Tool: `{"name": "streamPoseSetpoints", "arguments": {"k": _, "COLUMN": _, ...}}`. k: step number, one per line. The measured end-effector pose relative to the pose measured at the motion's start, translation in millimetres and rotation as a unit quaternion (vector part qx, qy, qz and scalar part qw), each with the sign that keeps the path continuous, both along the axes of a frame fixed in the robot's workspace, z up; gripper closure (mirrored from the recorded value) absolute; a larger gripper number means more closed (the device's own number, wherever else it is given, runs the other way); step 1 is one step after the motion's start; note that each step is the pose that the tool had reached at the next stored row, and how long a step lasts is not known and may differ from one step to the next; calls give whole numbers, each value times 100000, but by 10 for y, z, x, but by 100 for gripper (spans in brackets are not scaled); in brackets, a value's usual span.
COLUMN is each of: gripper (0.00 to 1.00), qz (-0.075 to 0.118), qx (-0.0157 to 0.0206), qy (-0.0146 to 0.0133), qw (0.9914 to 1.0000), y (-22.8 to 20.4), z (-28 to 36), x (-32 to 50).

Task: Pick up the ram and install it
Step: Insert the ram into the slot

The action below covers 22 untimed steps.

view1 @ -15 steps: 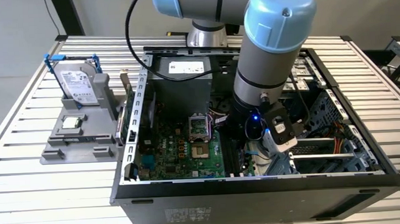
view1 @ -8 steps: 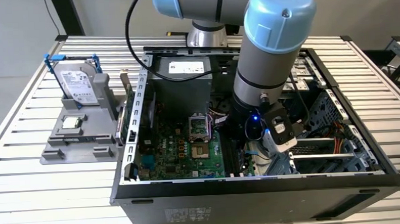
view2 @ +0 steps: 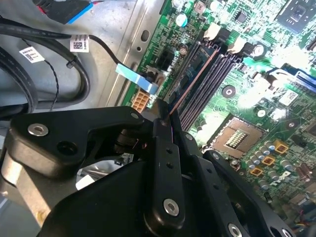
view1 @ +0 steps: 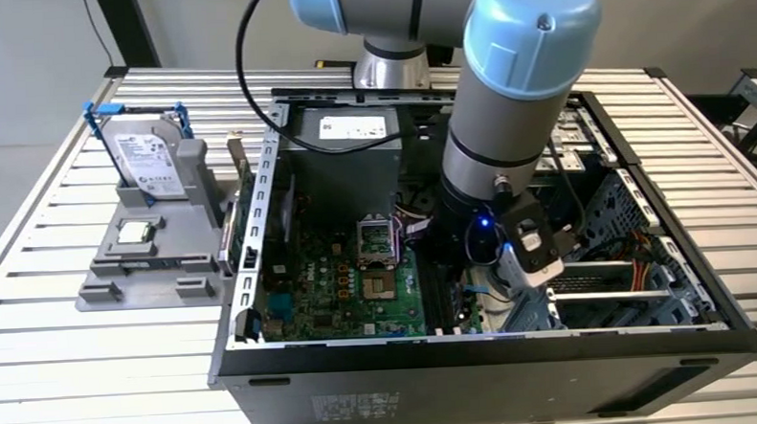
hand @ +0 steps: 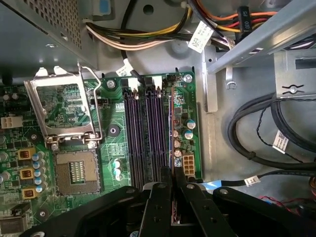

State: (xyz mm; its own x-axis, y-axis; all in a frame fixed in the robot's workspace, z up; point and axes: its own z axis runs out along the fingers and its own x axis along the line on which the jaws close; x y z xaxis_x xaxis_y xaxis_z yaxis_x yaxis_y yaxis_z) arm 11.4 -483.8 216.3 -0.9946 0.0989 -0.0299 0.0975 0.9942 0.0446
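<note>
On slatted metal table point(view1: 45, 327), inside open PC case point(view1: 487, 360): clamping ram point(hand: 171, 138) between narrow-set fingers point(hand: 157, 205), holding it edge-on, lengthwise over memory slots point(hand: 148, 138); seated or not, cannot tell.

We see the ram point(hand: 171, 131) edge-on in the first wrist view: a thin dark strip standing on its long edge, clamped between the gripper point(hand: 173, 183) fingers and lined up along the outermost of the memory slots point(hand: 157, 133). We cannot tell whether it is seated.
</note>
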Motion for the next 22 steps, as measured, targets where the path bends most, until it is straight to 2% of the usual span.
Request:
{"name": "streamPoseSetpoints", "arguments": {"k": 5, "gripper": 100, "qz": 326, "qx": 3, "qy": 94, "qw": 99999, "y": 1, "z": 75, "x": 0}}
{"name": "streamPoseSetpoints", "arguments": {"k": 9, "gripper": 100, "qz": 2086, "qx": -22, "qy": 338, "qw": 99978, "y": 2, "z": 86, "x": 0}}
{"name": "streamPoseSetpoints", "arguments": {"k": 12, "gripper": 100, "qz": 3433, "qx": -104, "qy": 392, "qw": 99940, "y": 2, "z": 89, "x": 0}}
{"name": "streamPoseSetpoints", "arguments": {"k": 22, "gripper": 100, "qz": 4314, "qx": -119, "qy": 400, "qw": 99906, "y": 11, "z": 64, "x": -5}}
